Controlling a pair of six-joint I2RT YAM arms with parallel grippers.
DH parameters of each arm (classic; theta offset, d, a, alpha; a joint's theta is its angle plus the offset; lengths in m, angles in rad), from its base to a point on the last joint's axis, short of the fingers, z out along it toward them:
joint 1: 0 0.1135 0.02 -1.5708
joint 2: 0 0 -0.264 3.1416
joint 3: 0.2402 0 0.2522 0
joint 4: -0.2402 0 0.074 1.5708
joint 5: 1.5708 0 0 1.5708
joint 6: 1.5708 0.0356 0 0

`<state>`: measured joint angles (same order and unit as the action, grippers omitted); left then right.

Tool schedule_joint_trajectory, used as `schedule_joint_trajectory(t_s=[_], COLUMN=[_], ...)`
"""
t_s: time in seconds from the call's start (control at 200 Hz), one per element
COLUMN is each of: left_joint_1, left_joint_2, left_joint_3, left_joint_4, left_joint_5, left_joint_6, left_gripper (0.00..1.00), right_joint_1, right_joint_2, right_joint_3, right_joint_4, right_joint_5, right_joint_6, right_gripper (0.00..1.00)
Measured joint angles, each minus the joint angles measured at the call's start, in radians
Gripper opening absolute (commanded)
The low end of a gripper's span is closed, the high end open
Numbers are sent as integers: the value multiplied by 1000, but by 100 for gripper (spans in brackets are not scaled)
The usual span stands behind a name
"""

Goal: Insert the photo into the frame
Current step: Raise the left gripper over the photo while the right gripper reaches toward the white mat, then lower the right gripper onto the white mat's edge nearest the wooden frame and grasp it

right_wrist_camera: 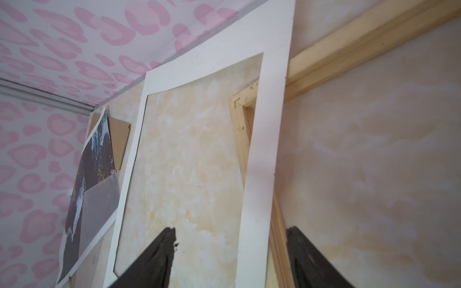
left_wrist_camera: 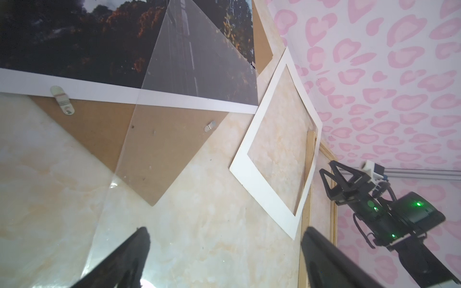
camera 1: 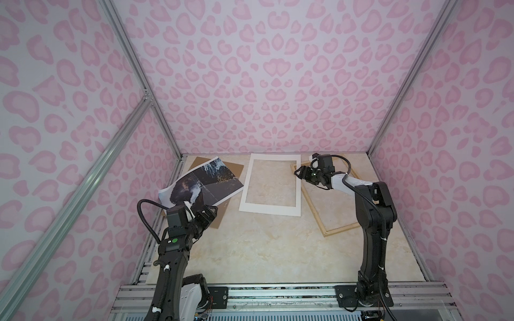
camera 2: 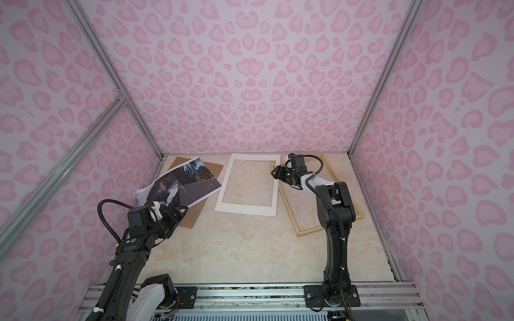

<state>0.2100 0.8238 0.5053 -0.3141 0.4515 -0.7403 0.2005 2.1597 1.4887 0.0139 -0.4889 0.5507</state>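
"Black fingers point(left_wrist_camera: 129, 256) of the left gripper point(left_wrist_camera: 224, 229): status?" asks M.

"Spread wide, nothing between them," K. notes. "They hang over the table point(camera 1: 278, 250) at about 9 o'clock, by the near corner of a clear sheet point(left_wrist_camera: 174, 139). Contact: cannot tell."

"And the right gripper point(right_wrist_camera: 230, 228)?"

"Fingers point(right_wrist_camera: 159, 256) apart too, not clamped on anything. In the right wrist view one long strip of the white mat board point(right_wrist_camera: 264, 149) runs between them. I cannot tell whether they touch it. In both top views that gripper sits at 1 o'clock, over the mat's right strip."

"Where is the photo?"

"The photo point(camera 1: 194, 189) lies at 10 o'clock, face up on the brown backing board point(camera 1: 235, 168), with its near-left corner curled upward. The clear sheet covers part of it. Two metal clips point(left_wrist_camera: 62, 99) show on the board next to the photo's white margin."

"The frame?"

"The frame point(camera 1: 342, 229), pale wood, lies flat at 2 o'clock. Its far-left corner is under the mat board and shows through the mat's opening. The mat lies at 12 o'clock, between photo and frame. The photo is well apart from the frame and just beside the mat's left strip."
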Motion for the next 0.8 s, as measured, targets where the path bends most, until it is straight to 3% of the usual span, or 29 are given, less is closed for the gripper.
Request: schedule_joint_trajectory(t_s=[0.305,0.495,0.805], left_joint_1=[-1,-1,-1], left_joint_2=[-31,-53,-70], left_joint_3=[23,24,57], left_joint_4=[-2,-5,-14], left_joint_5=[26,29,39], left_joint_6=[-11,-27,-58], left_gripper=[98,98,98], right_joint_1=[-35,-51,-67], right_joint_2=[122,171,224], right_joint_3=[103,135,178], right_joint_4=[53,78,185], right_joint_5=[-76,-132,-237], right_joint_6=[91,137,224], right_gripper=[60,57,39])
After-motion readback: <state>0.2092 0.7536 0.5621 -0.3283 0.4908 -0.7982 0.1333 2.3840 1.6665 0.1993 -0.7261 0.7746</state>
